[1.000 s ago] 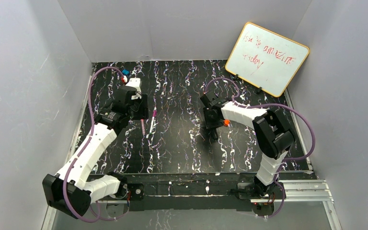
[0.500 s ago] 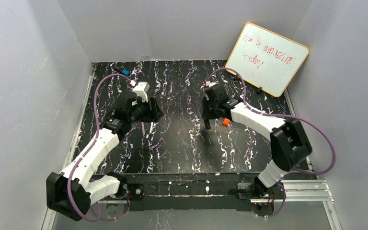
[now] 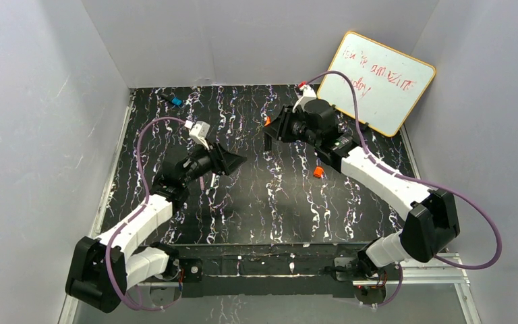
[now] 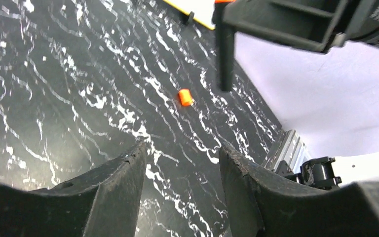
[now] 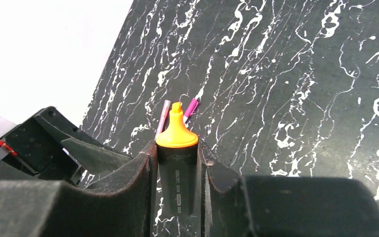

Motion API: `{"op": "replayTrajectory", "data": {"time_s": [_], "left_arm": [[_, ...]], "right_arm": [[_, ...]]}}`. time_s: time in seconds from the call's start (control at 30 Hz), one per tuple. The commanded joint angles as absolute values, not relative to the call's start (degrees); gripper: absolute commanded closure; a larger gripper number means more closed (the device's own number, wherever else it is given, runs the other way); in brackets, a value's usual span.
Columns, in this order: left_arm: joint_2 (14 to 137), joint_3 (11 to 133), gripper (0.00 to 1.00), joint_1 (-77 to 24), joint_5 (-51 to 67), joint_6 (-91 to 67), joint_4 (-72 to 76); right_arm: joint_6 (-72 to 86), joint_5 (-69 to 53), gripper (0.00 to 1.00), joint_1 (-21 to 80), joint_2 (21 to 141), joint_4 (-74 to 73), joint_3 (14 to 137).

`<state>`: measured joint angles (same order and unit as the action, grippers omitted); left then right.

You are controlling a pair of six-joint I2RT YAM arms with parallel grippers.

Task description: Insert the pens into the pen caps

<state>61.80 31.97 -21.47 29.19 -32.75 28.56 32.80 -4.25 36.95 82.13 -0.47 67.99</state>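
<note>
My right gripper (image 5: 177, 150) is shut on a short black marker (image 5: 178, 173), whose orange tip (image 3: 267, 121) sticks out past the fingers. It hangs in the air over the back middle of the table (image 3: 256, 202). The bright orange cap (image 3: 318, 172) lies on the table below it and also shows in the left wrist view as the orange cap (image 4: 184, 97). My left gripper (image 3: 233, 162) stands open and empty, raised above the table. A slim pink-purple pen (image 5: 163, 117) and a magenta pen end (image 5: 191, 108) lie beyond the marker's tip. In the top view the left wrist mostly hides them.
A whiteboard (image 3: 376, 81) leans against the back right wall. A small black piece with a blue end (image 3: 174, 100) lies in the back left corner. Grey walls enclose the table on three sides. A metal rail (image 3: 418, 266) runs along the near edge.
The right gripper closed on the marker, lifted it off the table and swung up toward the back. The left gripper rose and moved right, away from the pens.
</note>
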Motion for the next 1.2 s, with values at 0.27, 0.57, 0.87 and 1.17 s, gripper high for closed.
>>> {"op": "replayTrajectory", "data": {"time_s": [0.27, 0.57, 0.87, 1.17], "left_arm": [[61.1, 34.9, 0.47, -29.1, 21.3, -27.1, 29.8], [61.2, 35.7, 0.47, -29.3, 13.6, -25.0, 25.8], [62.8, 36.8, 0.47, -29.3, 19.4, -26.0, 28.9], [63.0, 36.4, 0.47, -29.3, 24.6, -27.1, 30.9]], "right_arm": [[35.7, 5.4, 0.8, 45.1, 83.8, 1.5, 73.6], [35.4, 7.4, 0.79, 48.4, 85.2, 0.4, 75.6], [34.5, 10.9, 0.78, 51.3, 86.8, 0.7, 75.6], [33.7, 11.3, 0.77, 51.4, 88.6, 1.0, 76.8]]}}
